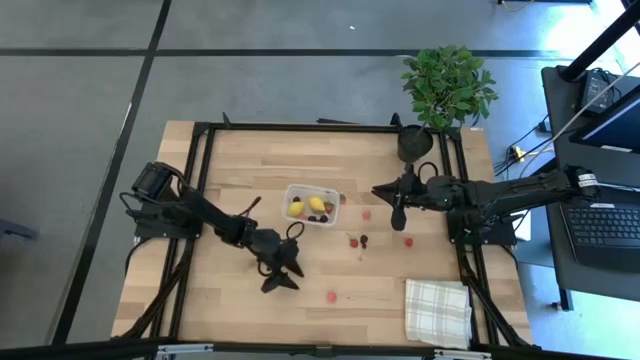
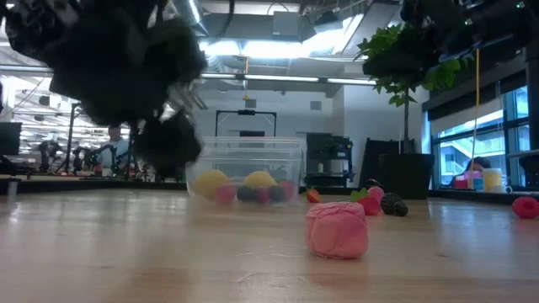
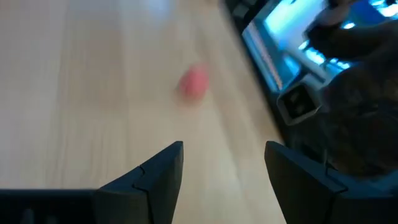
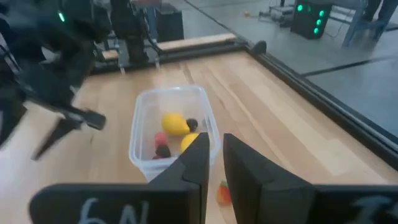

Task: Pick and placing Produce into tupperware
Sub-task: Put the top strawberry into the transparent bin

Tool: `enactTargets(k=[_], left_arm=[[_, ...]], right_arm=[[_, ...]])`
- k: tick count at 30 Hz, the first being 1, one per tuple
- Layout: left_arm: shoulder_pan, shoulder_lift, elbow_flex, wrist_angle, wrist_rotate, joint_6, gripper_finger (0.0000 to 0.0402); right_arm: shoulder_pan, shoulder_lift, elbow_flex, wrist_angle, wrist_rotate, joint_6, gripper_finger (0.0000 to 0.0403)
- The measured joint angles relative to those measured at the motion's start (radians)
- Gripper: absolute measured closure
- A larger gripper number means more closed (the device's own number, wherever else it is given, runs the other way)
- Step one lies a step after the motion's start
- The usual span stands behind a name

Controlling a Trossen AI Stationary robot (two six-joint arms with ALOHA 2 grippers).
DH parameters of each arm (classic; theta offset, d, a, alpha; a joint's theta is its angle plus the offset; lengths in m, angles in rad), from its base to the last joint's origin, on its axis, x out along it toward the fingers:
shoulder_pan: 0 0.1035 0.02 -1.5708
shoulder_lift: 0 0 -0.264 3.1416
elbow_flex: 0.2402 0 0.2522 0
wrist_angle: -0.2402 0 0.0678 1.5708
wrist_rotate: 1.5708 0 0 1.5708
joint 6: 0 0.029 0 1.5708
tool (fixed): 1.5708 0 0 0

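- My left pincer (image 1: 283,268) is hovering with fingers apart and empty, beside a pink piece (image 1: 331,296) on the tabletop (image 1: 230,170).
- My right pincer (image 1: 398,215) is waiting, fingers together, near the tupperware (image 1: 311,207), which is holding two yellow pieces (image 1: 306,206) and berries.
- Loose berries (image 1: 358,241) are lying beside the tupperware.

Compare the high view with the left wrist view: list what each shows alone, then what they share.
Only the high view: the clear tupperware holding two yellow lemon-shaped pieces and some small berries, the checked cloth, the potted plant, the right gripper shut beside the tub, and loose berries right of the tub.

Only the left wrist view: a close look between the left gripper's open fingers, with nothing between them.

Both: the wooden table, the left gripper, and probably the same lone pink berry near the table's front edge.
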Motion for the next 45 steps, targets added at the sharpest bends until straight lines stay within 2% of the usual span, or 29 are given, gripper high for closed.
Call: enactTargets(k=[2,7,15,19,25,31,36,41,45], left_arm=[[-0.004,0.001,-0.001,-0.075,-0.005,-0.041,0.0184],[-0.034,0.003,0.002,-0.211,-0.148,-0.083,0.0184],[-0.068,0.005,0.000,-0.174,-0.239,0.075,0.0184],[-0.085,0.005,0.000,-0.169,-0.323,0.143,0.0184],[-0.116,0.005,0.000,-0.127,-0.458,0.210,0.0184],[-0.106,-0.012,-0.014,-0.033,-0.391,0.244,0.0184],[-0.078,-0.136,-0.126,0.042,-0.340,0.255,0.0184],[-0.087,-0.335,-0.311,0.130,-0.402,0.260,0.0184],[-0.102,-0.459,-0.449,0.244,-0.446,0.323,0.0184]], right_arm=[[-0.001,0.000,0.000,0.018,0.000,-0.002,0.0352],[-0.001,0.000,0.000,0.021,0.000,0.023,0.0352],[-0.001,0.003,0.000,0.022,0.000,0.024,0.0346],[-0.001,0.020,0.000,0.022,0.000,0.024,0.0309],[-0.001,0.052,0.000,0.062,0.000,-0.026,0.0224],[-0.001,0.079,0.000,0.121,0.000,-0.053,0.0173],[-0.010,0.110,0.000,0.126,0.000,-0.042,0.0162],[-0.034,0.134,0.000,0.128,0.000,-0.020,0.0161],[-0.070,0.150,0.000,0.124,0.000,0.017,0.0161]])
